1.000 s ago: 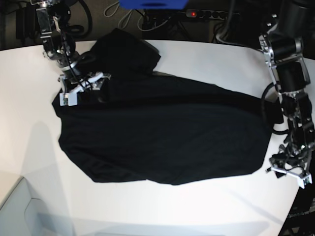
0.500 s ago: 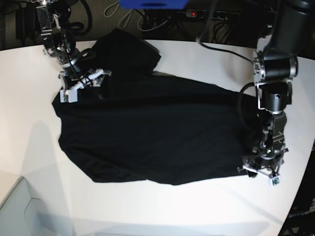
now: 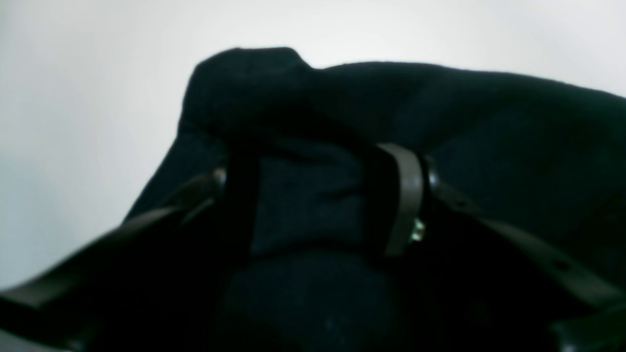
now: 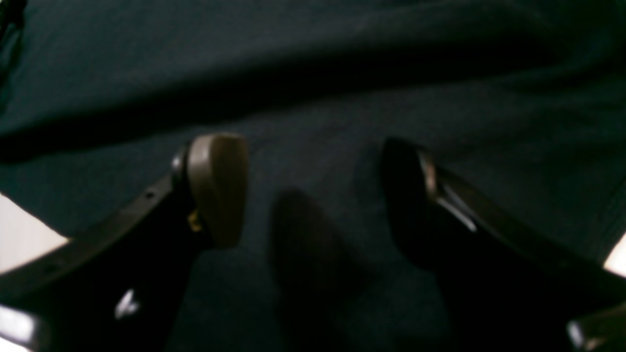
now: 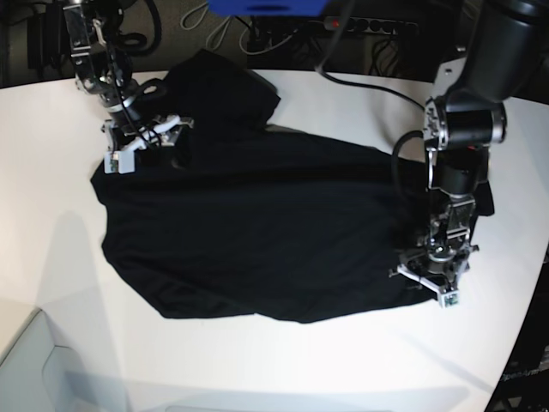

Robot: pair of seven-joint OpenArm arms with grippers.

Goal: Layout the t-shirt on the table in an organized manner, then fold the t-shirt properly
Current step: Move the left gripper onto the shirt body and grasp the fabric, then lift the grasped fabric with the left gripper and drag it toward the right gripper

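Layout stage, not finished. The t-shirt (image 5: pixel 274 227) lies spread across the middle of the table (image 5: pixel 283 360), mostly flat through the body. At far left one part is still bunched and doubled over itself, and the near hem curves unevenly. No fold is made; my judgement is that flattening has to end first, then all the folding remains.

Left gripper (image 3: pixel 318 200), at the shirt's right edge in the base view: a bunched wad of black cloth sits between its fingers, which are partly closed around it. In the left wrist view the cloth rises in a hump just beyond the fingertips.

Right gripper (image 4: pixel 313 190), at the shirt's far-left corner: fingers spread wide, nothing between them, hovering well above flat cloth. The tips do not touch the fabric.

Surface: smooth white tabletop with a curved far edge, bare all round the shirt.

Room: behind the table the floor is dark, with loose cables (image 5: pixel 214 21), a power strip (image 5: pixel 369 26) showing a red light, and a blue object (image 5: pixel 266 7) at the top edge.
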